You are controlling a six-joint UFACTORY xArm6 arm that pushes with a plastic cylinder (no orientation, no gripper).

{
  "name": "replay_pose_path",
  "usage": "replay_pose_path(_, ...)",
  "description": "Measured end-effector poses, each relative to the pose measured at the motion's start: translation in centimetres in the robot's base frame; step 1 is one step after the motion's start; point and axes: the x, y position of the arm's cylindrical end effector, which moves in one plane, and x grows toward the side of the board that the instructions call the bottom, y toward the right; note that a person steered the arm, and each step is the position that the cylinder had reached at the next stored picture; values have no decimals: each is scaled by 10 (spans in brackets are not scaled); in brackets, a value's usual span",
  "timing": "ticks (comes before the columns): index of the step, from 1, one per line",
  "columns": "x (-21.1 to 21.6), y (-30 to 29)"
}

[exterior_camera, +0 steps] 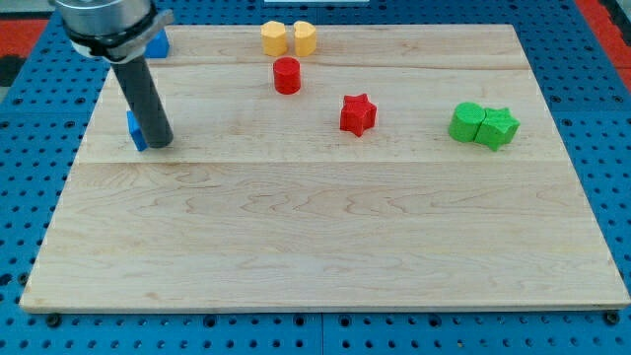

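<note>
The wooden board [325, 247] is seen lying on a blue perforated table [611, 148], and its near part, toward the view's bottom, is plain wood.

Farther up, at the view's left, the dark rod [146, 99] is seen coming down from the grey arm [104, 22] at the view's top left corner. The rod is held nearly upright, with a slight lean, so that its lower end lies a little more to the view's right than its upper end. My tip [161, 142] is placed on the board surface. No jaws are carried by this arm; only the plain rod is there, so nothing is held.

Just to the left of my tip a blue block [135, 131] is found, partly hidden behind the rod. It seems to be touching the rod, but this cannot be told for sure, and its shape cannot be made out.

At about the same depth, at the view's right, two green blocks are seen pressed together: a green block [466, 122] on the left and a green star [498, 128] on the right.

A little farther, near the middle, a red star [358, 113] stands alone. Beyond it, a red cylinder [287, 75] is placed.

Closest to the far edge, two yellow blocks touch one another: a yellow hexagon [274, 38] and a yellow block [305, 37]. At the far left corner, a second blue block [157, 43] is partly covered by the arm.
</note>
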Motion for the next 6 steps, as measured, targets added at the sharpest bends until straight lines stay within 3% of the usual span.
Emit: replay_pose_path(6,-23,-64)
